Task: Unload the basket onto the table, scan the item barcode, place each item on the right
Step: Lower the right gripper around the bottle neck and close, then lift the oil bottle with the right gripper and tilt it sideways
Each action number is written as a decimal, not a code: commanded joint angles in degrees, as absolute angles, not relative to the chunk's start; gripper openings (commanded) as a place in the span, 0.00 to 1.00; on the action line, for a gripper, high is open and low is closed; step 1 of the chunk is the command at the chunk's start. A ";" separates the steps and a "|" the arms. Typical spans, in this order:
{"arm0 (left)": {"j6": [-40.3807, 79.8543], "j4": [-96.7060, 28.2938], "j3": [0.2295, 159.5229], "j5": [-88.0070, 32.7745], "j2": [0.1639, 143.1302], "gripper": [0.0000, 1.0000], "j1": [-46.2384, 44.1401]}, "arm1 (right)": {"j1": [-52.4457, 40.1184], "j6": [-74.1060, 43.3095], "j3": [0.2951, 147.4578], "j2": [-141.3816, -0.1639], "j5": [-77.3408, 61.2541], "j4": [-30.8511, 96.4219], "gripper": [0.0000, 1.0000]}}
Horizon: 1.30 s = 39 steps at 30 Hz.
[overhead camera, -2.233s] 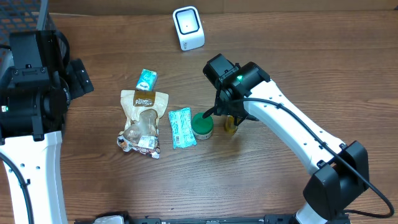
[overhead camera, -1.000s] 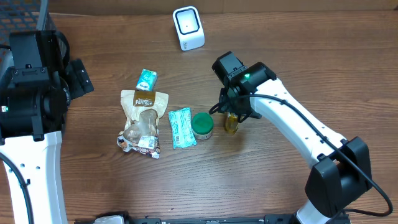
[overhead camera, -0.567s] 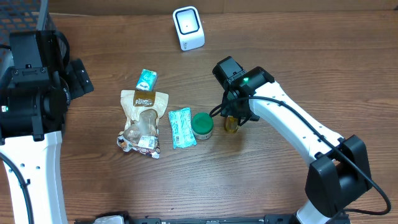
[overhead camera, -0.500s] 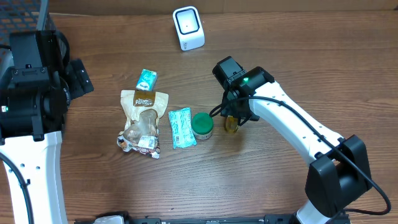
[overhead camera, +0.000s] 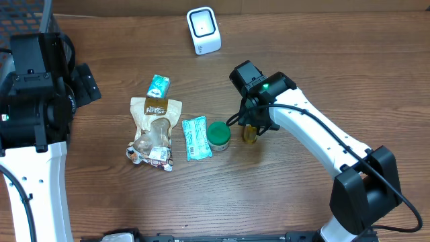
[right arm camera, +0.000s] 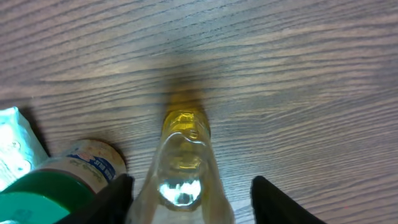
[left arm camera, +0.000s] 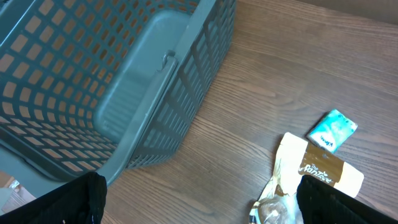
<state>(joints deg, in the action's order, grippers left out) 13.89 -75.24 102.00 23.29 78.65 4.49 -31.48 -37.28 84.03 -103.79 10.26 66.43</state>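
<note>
Since the earliest overhead view, the right arm has lowered and shifted slightly at the small clear bottle of yellow liquid (overhead camera: 250, 134), beside the green-lidded round tub; nothing else has shifted.

Left side: the left tool (left arm camera: 214, 202) hangs released, jaws wide, holding nothing, above the worktop (overhead camera: 322, 60) beside a grey plastic lattice basket (left arm camera: 124, 93).

Centre: a small teal packet (overhead camera: 158, 85), a tan paper pouch (overhead camera: 153, 128) and a teal wrapped sachet (overhead camera: 196, 138) lie untouched. The white box-shaped barcode scanner (overhead camera: 203, 30) stands at the far edge, well apart from the bottle.

Right side: the bottle stands upright on the worktop just beside the tub. The right tool (right arm camera: 199, 199) straddles it, with a gap showing at one finger, so it is judged not yet clamped.

Progress: early. The grasp is unfinished, and the lift, the presentation to the scanner and the scan itself all remain.
</note>
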 commanded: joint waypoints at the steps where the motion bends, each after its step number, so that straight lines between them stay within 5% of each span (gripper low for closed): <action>1: 13.28 -75.16 103.13 24.36 78.74 1.00 4.49 | -31.42 -37.47 83.85 -103.66 10.15 66.22 0.53; 14: 13.28 -75.16 103.11 24.36 78.74 1.00 4.49 | -31.42 -37.47 83.85 -103.63 8.86 66.28 0.36; 26: 13.28 -75.16 103.13 24.36 78.74 1.00 4.49 | -30.17 -37.43 93.21 -101.41 8.08 76.86 0.34; 39: 13.28 -75.16 103.11 24.34 78.74 1.00 4.49 | -25.34 -37.41 98.06 -90.70 -19.86 74.61 0.25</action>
<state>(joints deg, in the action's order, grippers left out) 13.89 -75.24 102.00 23.42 78.65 4.49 -25.76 -37.43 95.68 -93.80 -8.56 75.96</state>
